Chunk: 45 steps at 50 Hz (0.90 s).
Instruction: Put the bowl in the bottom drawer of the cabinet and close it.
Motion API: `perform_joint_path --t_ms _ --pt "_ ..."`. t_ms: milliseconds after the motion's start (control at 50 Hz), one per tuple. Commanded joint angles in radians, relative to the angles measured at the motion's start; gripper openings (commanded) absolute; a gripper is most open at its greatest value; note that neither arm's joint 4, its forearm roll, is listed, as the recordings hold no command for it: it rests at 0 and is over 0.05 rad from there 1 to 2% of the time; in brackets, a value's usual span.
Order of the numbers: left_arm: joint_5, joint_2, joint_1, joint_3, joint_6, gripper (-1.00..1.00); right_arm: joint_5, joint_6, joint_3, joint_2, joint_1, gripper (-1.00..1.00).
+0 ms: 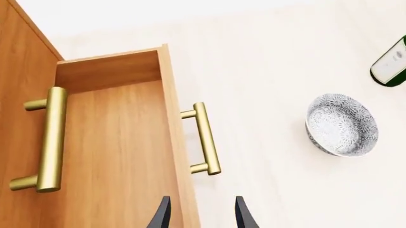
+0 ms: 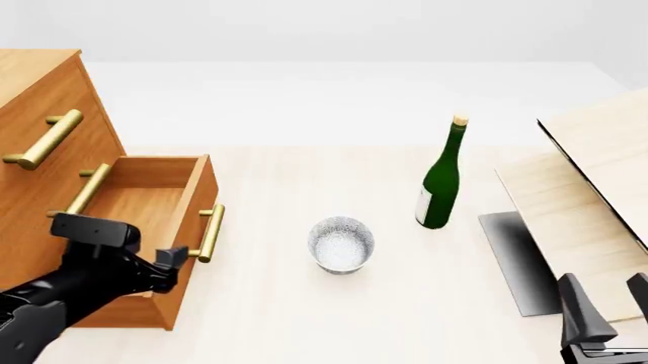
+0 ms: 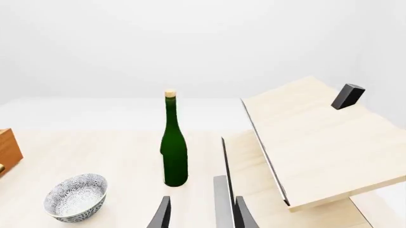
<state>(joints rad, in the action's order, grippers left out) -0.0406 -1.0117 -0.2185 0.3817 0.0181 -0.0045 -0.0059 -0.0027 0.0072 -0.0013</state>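
Note:
The bowl [image 2: 341, 244] is small and speckled silvery-white. It stands upright on the table in front of the cabinet [image 2: 41, 98], and also shows at bowl [image 1: 343, 124] and bowl [image 3: 76, 196]. The bottom drawer [image 2: 152, 201] is pulled out, and I see nothing in the part of its inside that shows. Its brass handle [image 2: 209, 231] faces the bowl. My left gripper [image 2: 172, 267] hovers open just over the drawer's front wall [image 1: 178, 142], near the handle [image 1: 204, 138]. My right gripper [image 2: 608, 299] is open at the near right, well away from the bowl.
A tall green bottle [image 2: 442, 178] stands to the right of and behind the bowl. Pale wooden boards [image 2: 597, 182] slope over the table's right side, with a black block [image 3: 347, 96] on top. Another brass handle [image 1: 47, 137] sits on the drawer above.

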Motion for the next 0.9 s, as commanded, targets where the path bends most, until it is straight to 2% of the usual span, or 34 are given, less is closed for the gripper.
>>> perform_joint_path --t_ms 20,900 --pt "0.026 -0.050 -0.011 -0.006 0.024 1.00 0.001 0.000 0.000 -0.001 0.000 1.00" --pt "0.096 -0.187 0.006 -0.026 0.047 1.00 0.001 0.000 0.000 -0.001 0.000 1.00"
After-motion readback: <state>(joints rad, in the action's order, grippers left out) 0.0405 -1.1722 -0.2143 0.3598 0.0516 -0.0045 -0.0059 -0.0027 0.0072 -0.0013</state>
